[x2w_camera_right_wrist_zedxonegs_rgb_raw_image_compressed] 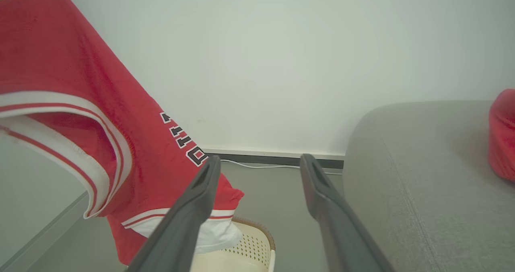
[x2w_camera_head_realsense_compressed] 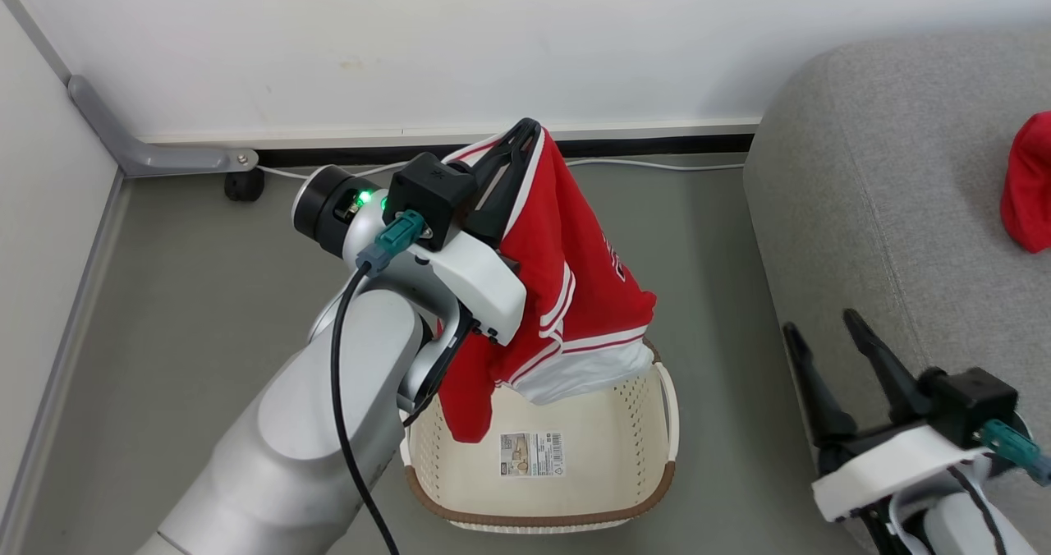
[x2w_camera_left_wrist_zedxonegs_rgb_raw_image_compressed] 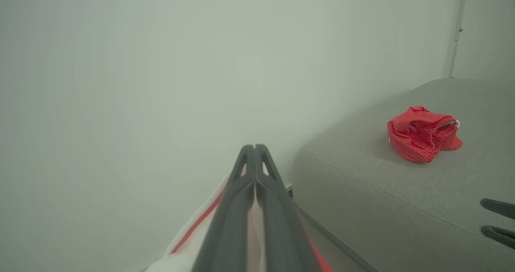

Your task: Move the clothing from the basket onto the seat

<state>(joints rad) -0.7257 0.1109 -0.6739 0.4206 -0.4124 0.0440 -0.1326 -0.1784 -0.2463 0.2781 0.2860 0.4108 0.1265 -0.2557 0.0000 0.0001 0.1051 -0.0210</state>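
Red jersey (x2w_camera_head_realsense_compressed: 575, 292) vertical from left tool (x2w_camera_head_realsense_compressed: 526, 130), hem toward basket (x2w_camera_head_realsense_compressed: 534, 520)

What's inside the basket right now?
The visible base of the basket is bare apart from its barcode label. The jersey, hanging from the shut left gripper, covers the basket's far and left parts, so anything lying there cannot be seen.

The cream perforated plastic basket (x2w_camera_head_realsense_compressed: 649, 424) is smooth and slightly glossy, with a brown woven-look rim (x2w_camera_head_realsense_compressed: 542, 517) and a paper label (x2w_camera_head_realsense_compressed: 532, 454) on its base. Above the basket, the red-and-white striped cloth jersey (x2w_camera_head_realsense_compressed: 566, 259) looks soft and matt. Right of the basket, the light-grey fabric sofa (x2w_camera_head_realsense_compressed: 887, 210) shows a coarse matt weave.
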